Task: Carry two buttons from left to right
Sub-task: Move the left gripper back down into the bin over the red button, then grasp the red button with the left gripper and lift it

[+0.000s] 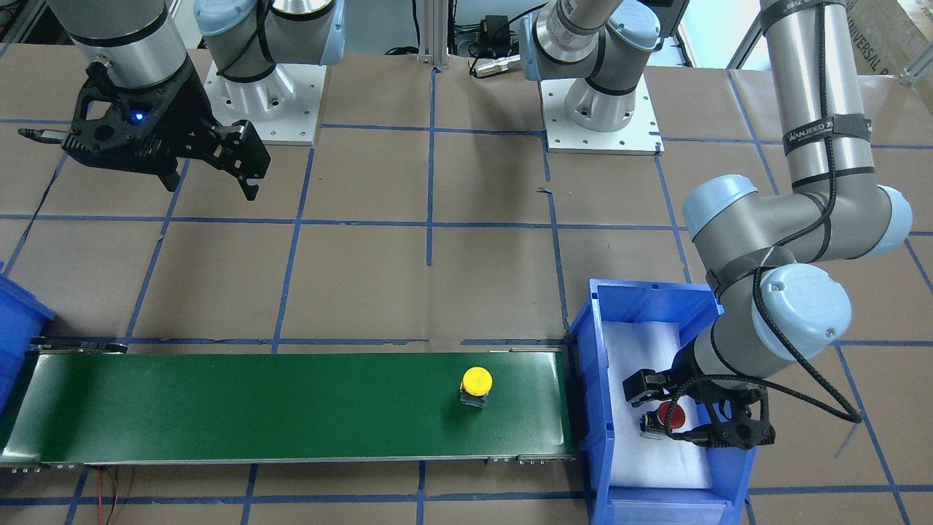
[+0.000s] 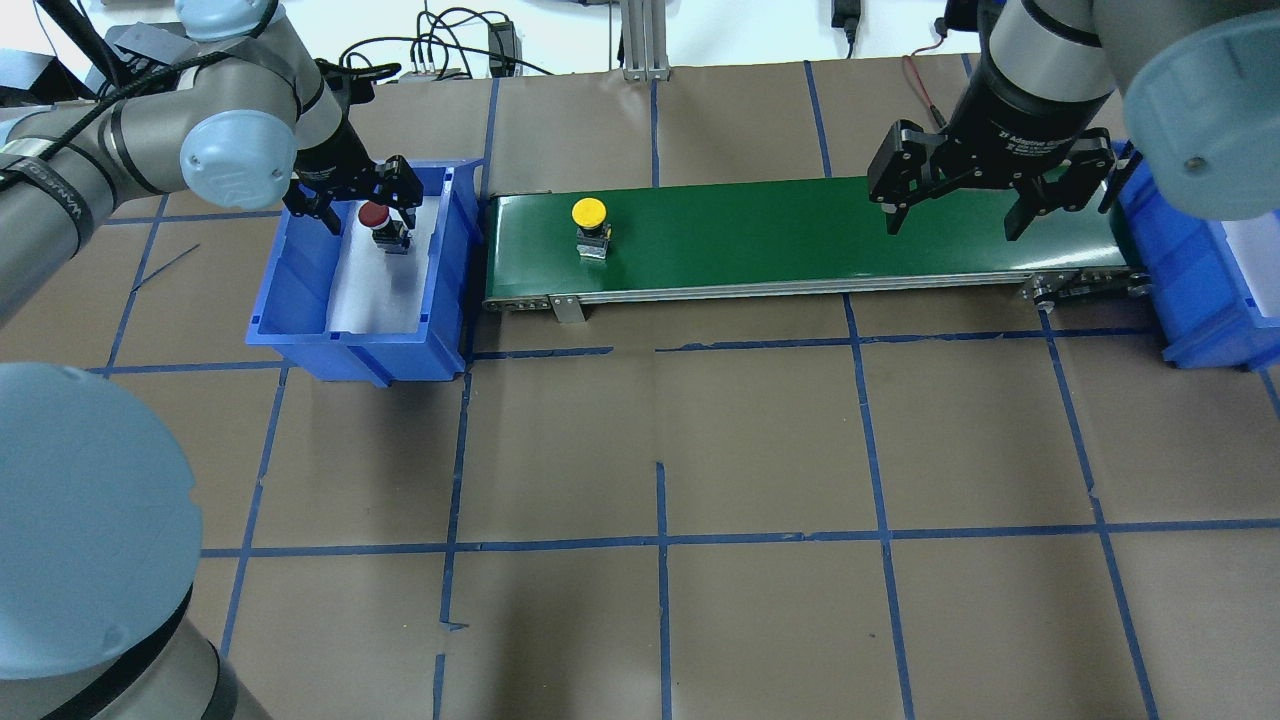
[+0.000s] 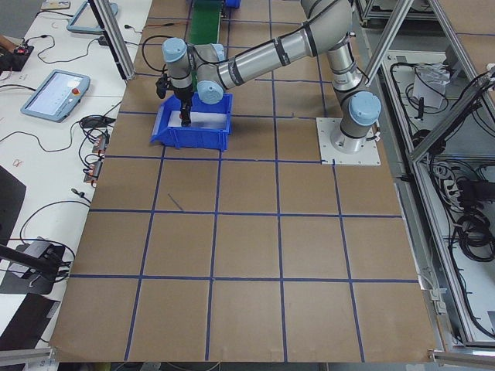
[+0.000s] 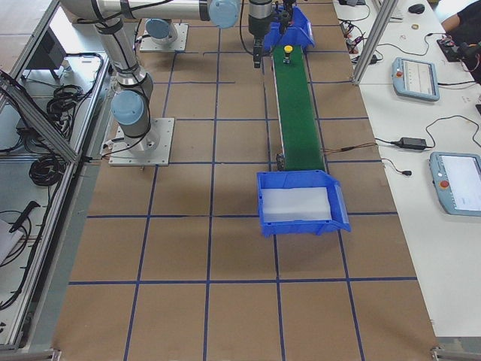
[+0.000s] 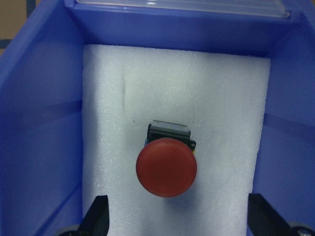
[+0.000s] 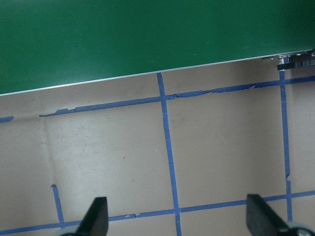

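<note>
overhead and front views face oppositely, sharing the conveyor (image 1: 219, 405).

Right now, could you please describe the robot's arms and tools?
The left arm and right arm are silver tubes with pale-blue joint caps; lettered black bands strap a braided black cable along the left. The left tool and right tool are black, two-fingered.

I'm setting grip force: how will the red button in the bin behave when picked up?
The red button looks like rigid plastic, probably stiff. Its wide cap over a narrower body suggests it may tip if nudged. The foam beneath likely resists sliding.
</note>
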Robot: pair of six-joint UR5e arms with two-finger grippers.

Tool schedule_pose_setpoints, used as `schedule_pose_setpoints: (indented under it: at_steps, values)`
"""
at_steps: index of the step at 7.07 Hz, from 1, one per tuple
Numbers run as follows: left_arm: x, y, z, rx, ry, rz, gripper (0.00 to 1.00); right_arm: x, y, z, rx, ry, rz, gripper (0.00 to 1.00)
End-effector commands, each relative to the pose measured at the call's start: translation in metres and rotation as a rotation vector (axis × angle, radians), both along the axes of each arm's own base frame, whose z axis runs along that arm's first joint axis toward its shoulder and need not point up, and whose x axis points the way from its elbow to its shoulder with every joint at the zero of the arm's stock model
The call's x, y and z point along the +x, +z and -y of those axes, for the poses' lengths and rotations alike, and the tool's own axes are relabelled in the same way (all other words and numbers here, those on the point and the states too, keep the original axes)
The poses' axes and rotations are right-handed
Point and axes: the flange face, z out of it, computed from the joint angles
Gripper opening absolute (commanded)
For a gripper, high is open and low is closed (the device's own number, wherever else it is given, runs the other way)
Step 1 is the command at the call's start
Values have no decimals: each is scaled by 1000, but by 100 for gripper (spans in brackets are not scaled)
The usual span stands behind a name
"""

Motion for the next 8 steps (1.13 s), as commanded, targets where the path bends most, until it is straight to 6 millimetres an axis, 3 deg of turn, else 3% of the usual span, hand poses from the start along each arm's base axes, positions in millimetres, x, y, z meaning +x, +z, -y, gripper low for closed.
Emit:
schedule_pose_setpoints:
  at_steps: [1, 2, 3, 5, 6, 8]
  values:
    - [3, -18, 13, -30, 2, 1, 98, 1, 0, 0, 0, 1, 0, 100]
    - [3, -18, 14, -32, 0, 1, 94, 2, 0, 0, -2, 3, 0, 100]
    - [3, -18, 15, -33, 0, 1, 83, 2, 2, -1, -5, 3, 0, 100]
    - [2, -14, 10, -33, 6, 3, 49, 2, 2, 0, -5, 4, 0, 100]
    - [3, -10, 11, -40, 6, 4, 41, 2, 2, 0, -5, 3, 2, 100]
    - [3, 15, 8, -72, 11, 11, 36, -3, 2, 1, -3, -5, 0, 100]
